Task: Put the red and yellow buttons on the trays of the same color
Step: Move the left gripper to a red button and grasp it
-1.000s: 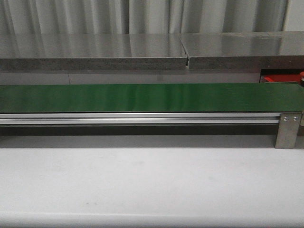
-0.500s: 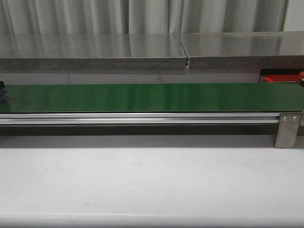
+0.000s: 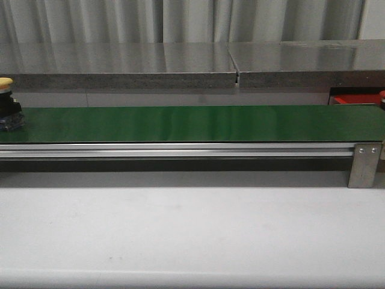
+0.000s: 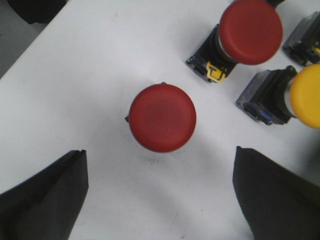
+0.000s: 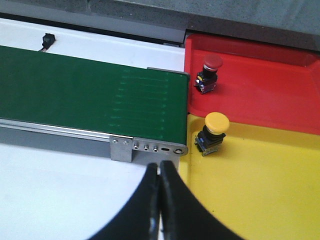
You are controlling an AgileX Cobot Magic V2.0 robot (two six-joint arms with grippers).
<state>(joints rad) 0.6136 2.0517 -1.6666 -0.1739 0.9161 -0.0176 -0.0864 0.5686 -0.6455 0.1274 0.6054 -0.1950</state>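
Grey curtains and a steel counter back our scene, and the green conveyor belt (image 3: 192, 123) runs across it as our landmark. At the belt's far left end we see a yellow-capped button (image 3: 7, 103) standing upright on the green surface, partly cut by the frame edge. In front of the belt lies the bare white table (image 3: 192, 235). At the belt's right end a metal bracket (image 3: 364, 164) holds the rail, and just beyond that end we see a sliver of the red tray (image 3: 355, 99).

Our left gripper (image 4: 160, 195) hangs with fingers spread wide above a white surface, a red button (image 4: 162, 117) upright between and ahead of them, untouched. Near it stand a second red button (image 4: 250, 32) and a yellow button (image 4: 305, 95), both upright.

Our right gripper (image 5: 160, 195) hovers off the belt's right end with fingers pressed together, holding nothing. Beyond that end, a small red button (image 5: 210, 72) sits in the red tray and a yellow one (image 5: 214, 132) sits in the yellow tray (image 5: 260, 200).
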